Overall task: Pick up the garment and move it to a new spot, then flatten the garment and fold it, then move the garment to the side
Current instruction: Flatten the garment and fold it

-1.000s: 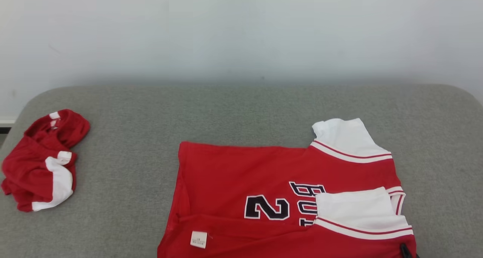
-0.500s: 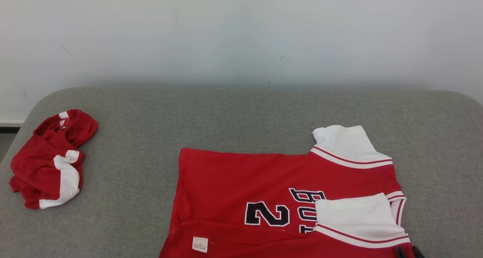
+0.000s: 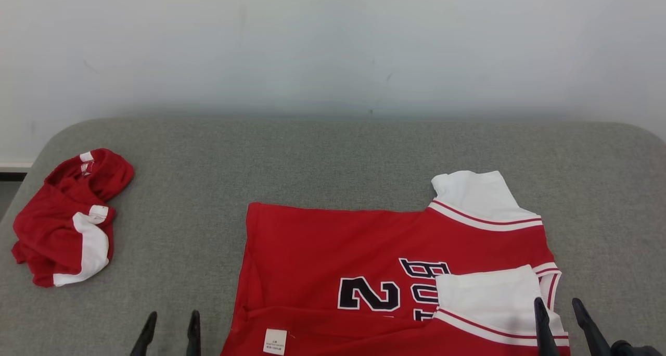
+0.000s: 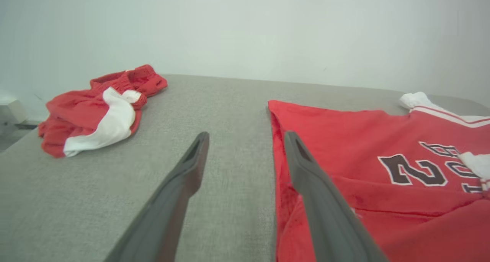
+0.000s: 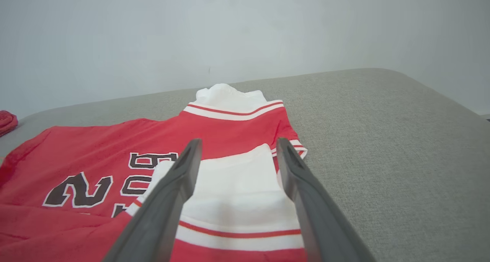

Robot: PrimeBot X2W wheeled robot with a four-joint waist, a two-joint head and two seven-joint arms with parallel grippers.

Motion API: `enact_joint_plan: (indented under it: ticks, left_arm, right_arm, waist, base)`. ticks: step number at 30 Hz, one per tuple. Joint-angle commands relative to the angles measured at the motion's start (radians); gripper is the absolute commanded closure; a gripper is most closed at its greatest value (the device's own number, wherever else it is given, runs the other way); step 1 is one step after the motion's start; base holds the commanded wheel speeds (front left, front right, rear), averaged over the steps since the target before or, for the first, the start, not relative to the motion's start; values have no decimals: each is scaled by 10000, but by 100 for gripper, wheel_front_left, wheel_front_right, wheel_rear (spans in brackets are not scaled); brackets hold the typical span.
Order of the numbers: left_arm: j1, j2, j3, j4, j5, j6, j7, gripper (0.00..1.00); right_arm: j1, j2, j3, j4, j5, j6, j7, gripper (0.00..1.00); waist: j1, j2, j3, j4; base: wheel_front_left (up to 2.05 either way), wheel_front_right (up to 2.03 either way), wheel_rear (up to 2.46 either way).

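Red jersey (image 3: 322,252) lies spread at the near edge of the grey padded surface (image 3: 333,158), right of centre, with its near side folded over onto the front, one white sleeve (image 3: 489,293) folded in across the lettering and the collar end toward the right edge. Left gripper (image 3: 174,315) hangs over bare padding just beside the jersey's hem, fingers spread wide, nothing held; right gripper (image 3: 556,303) is over the folded sleeve, fingers equally wide apart, gripping nothing. Crumpled red-and-white garment (image 3: 62,226) sits by the left edge, well apart.
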Motion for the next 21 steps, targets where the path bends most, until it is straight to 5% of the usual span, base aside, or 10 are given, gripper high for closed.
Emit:
enact_joint_plan:
  ticks: [1,12,21]
  left_arm:
    - [196,-103,234,-336,322,37,-10,0]
    - [112,-656,910,-670,911,-90,-10,0]
    - [-2414,-177,524,717,848,-263,-10,0]
  right_arm:
    - [190,162,-77,-152,-105,8,-20,0]
    - [311,846,-42,-377,-387,8,-21,0]
    - [-1604,242,-98,-63,-676,10,-21,0]
  waist:
    - [0,0,11,23]
    - [0,0,220,110]
    - [0,0,1409,-646]
  base:
    - [0,0,0]
    - [0,0,0]
    - [0,0,0]
